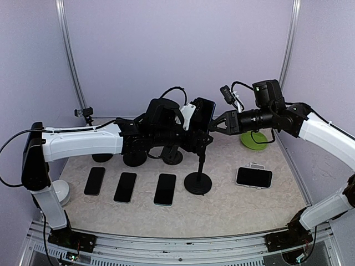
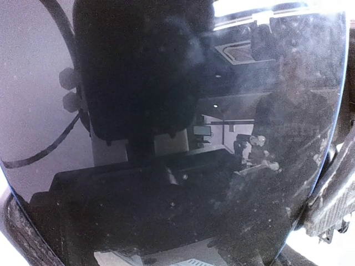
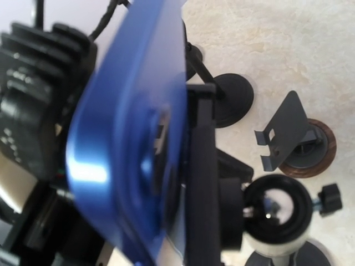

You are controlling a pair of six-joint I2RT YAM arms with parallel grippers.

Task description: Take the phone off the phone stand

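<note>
Left gripper (image 1: 197, 126) first: found clasped wide across the phone (image 1: 206, 112), with fingers (image 2: 328, 194) tight against one edge and dark glass filling the left wrist view. Saw the phone upright and raised well above the table (image 1: 233, 205), at the top of the phone stand (image 1: 198, 180), blue back showing edge-on in the right wrist view. Found the right gripper (image 1: 216, 125) narrowed at the stand's head, reaching in from the right; could not tell whether clenched on anything.
</note>
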